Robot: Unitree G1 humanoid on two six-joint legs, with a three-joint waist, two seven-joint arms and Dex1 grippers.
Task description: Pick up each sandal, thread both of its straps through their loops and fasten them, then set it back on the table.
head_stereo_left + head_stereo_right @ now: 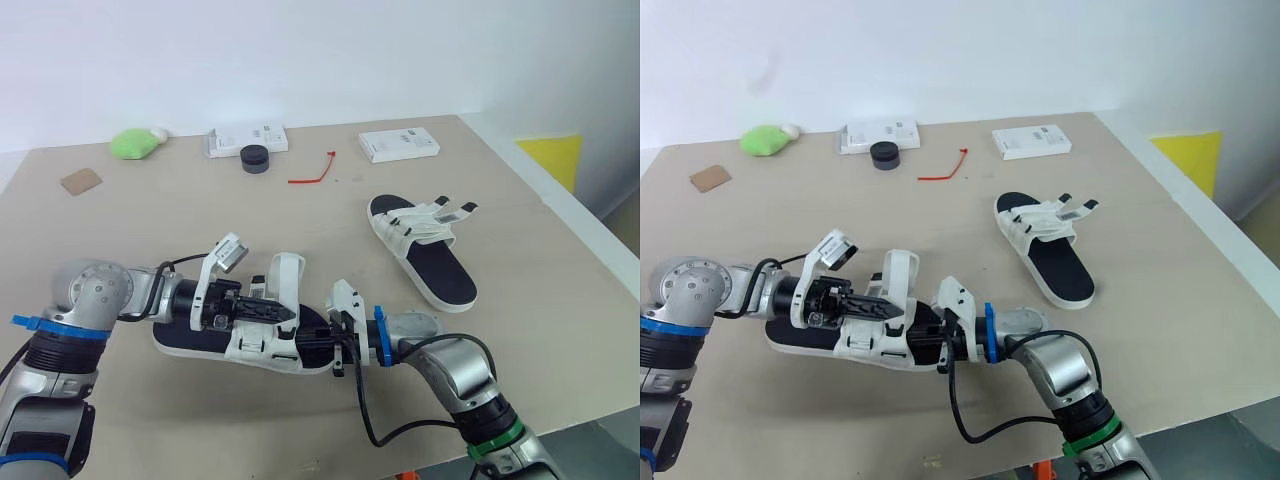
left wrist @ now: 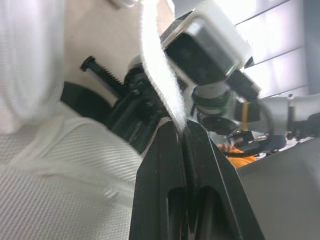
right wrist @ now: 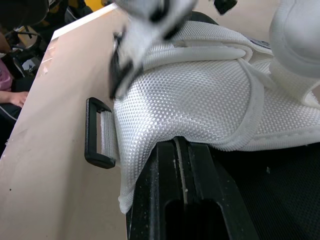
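Left wrist view shows my left gripper with its jaws pressed together on the end of a white strap, which rises away from the tips. In the right wrist view the right gripper is pinched shut on the edge of the mesh, and the black loop hangs free just beside that corner, with nothing through it. From the head camera, the near sandal appears to lie on the table between my two arms, close to the front edge. The far sandal sits well apart toward the right, its straps looking loose. I judge I'm at the threading step on this first sandal, so the task is early. To do it well, I'd use the right grip only as an anchor and avoid tugging, since the mesh is soft and could slip or fold over the loop. I'd bring the strap end round flat, not twisted, and line it up square with the slot before pushing. The pinch is near the tip, so little strap leads the fingers. I may need to feed it partway, then regrip beyond the loop.
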